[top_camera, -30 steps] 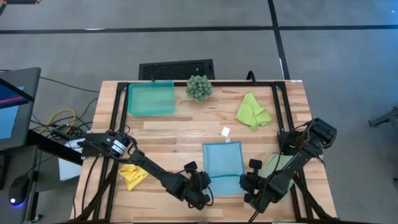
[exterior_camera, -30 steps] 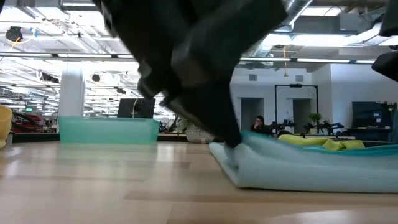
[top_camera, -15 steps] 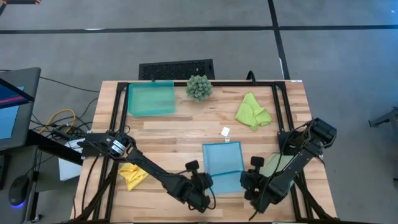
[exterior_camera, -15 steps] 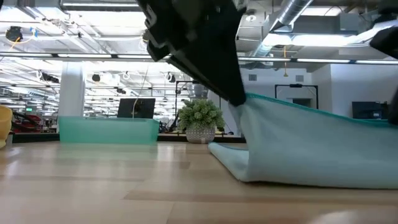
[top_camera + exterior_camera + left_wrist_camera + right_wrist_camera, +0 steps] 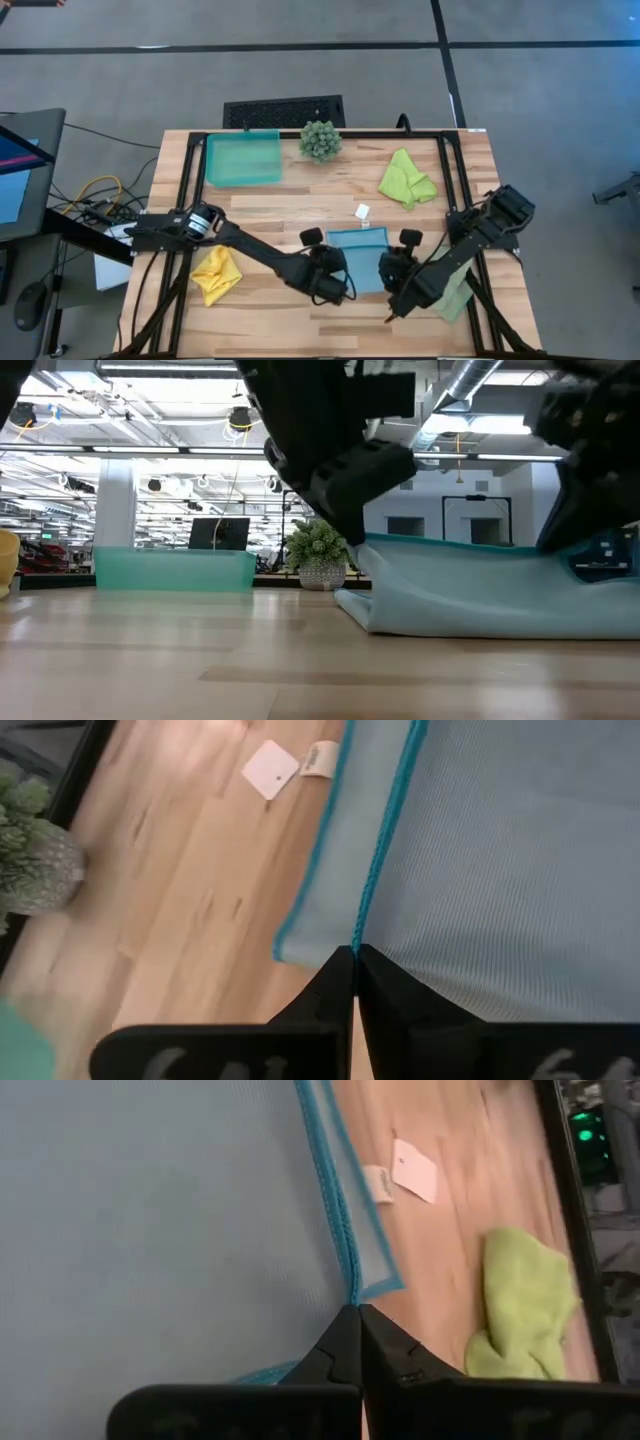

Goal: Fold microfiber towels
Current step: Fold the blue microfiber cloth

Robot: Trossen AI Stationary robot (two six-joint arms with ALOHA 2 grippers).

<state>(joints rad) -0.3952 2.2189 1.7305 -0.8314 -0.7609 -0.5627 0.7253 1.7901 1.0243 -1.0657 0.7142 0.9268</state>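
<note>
- My left gripper [image 5: 354, 952] is pinched tight on the light blue towel [image 5: 358, 255], at its teal hem on one side.
- My right gripper [image 5: 358, 1312] is clamped on the same towel's opposite hem.
- The cloth is doubled over near the table's front middle, its held edge lifted off the wood.
- The yellow towel [image 5: 215, 274] lies crumpled front left; the pale sage towel [image 5: 458, 296] front right, under my right arm.
- Farther back: the lime green towel [image 5: 406, 178], right.

four towels [image 5: 358, 258], one tray [image 5: 243, 159], one plant [image 5: 320, 141]
</note>
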